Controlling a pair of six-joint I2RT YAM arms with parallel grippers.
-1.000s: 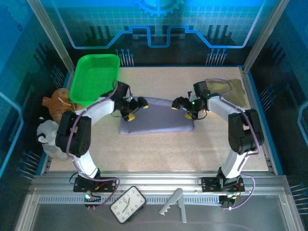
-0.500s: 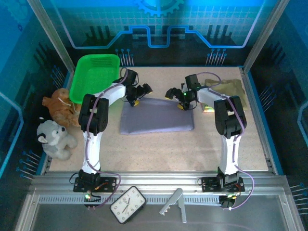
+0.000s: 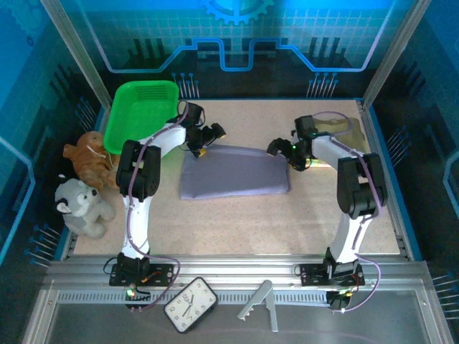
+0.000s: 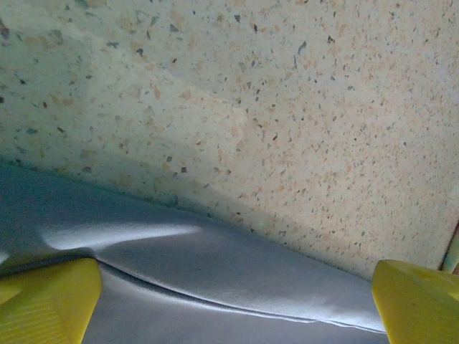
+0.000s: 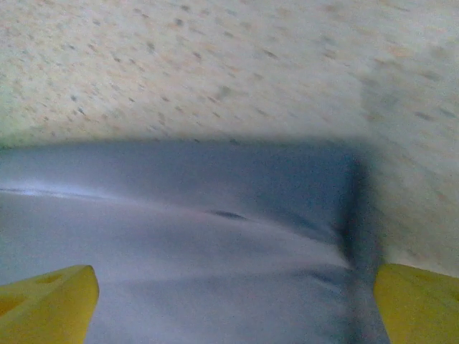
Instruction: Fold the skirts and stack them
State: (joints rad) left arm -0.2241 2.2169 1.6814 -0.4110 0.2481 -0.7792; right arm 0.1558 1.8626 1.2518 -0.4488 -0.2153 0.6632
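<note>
**Grey-lavender skirt.** In the top view, the grey-lavender skirt (image 3: 233,173) is laid flat near the middle of the table (image 3: 237,222) as a wide, roughly rectangular panel. Its far left corner is covered by the left gripper (image 3: 209,136), and its far right corner lies just beside the right gripper (image 3: 282,148).

**Left gripper.** In the left wrist view, the left gripper (image 4: 233,304) is seen with its fingers spread wide. Only the yellow fingertips (image 4: 46,301) are shown, cut off at the two lower corners. The far edge of the skirt (image 4: 215,261) lies between them, with one shallow crease. Contact with the cloth cannot be determined.

**Right gripper.** In the right wrist view, the right gripper (image 5: 233,304) is likewise spread, and nothing is pinched. The fingertips (image 5: 46,304) are cropped by the frame. The picture is blurred. A folded corner of the skirt (image 5: 201,229) is made out at the right, against the speckled table (image 5: 215,57).

**Olive-khaki skirt.** The olive-khaki skirt (image 3: 343,132) lies at the far right corner of the table and is partly hidden behind the right arm.

**Other items.** A green basket (image 3: 141,115) is tilted at the far left. A brown plush toy (image 3: 86,159) and a grey and white plush toy (image 3: 82,208) lie at the left edge. A clock (image 3: 190,304) lies on the near rail.
</note>
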